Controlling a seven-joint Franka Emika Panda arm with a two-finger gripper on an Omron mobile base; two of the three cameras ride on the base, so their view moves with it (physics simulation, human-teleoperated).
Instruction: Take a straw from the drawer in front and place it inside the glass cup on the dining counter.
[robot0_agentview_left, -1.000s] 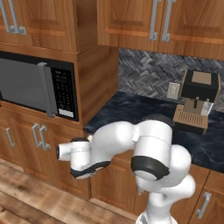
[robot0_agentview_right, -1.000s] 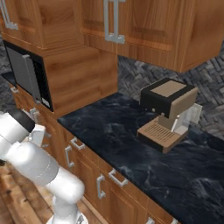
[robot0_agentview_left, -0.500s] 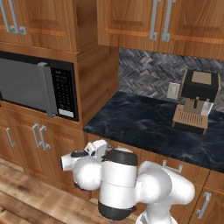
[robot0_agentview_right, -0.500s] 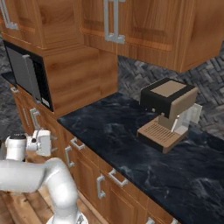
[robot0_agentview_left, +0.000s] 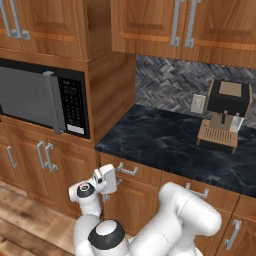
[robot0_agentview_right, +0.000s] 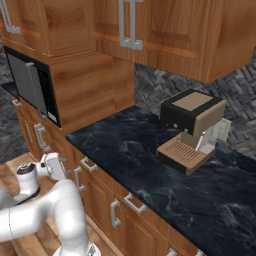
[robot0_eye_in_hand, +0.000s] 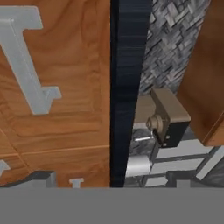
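Left base view puts the gripper (robot0_agentview_left: 119, 176) at about 7 o'clock, low against the cabinet front, close up to the bar handle (robot0_agentview_left: 127, 170) of the drawer (robot0_agentview_left: 137, 172) under the counter (robot0_agentview_left: 170, 140). That drawer is shut, so the straw inside is hidden; its look cannot be checked. Judging by the task, it should be light, thin and easily crushed or rolled, best pinched gently mid-length. First the handle needs a firm hold across the bar.

Right base view shows the hand (robot0_agentview_right: 52, 165) at 8 o'clock beside the same drawer front, plus further handles (robot0_agentview_right: 133, 202) along the row and the coffee machine (robot0_agentview_right: 192, 127) at 2 o'clock.

Hand view, rolled sideways, shows the handle (robot0_eye_in_hand: 26, 61) close at 10 o'clock and the counter edge at 12; the fingers are spread wide, holding nothing.
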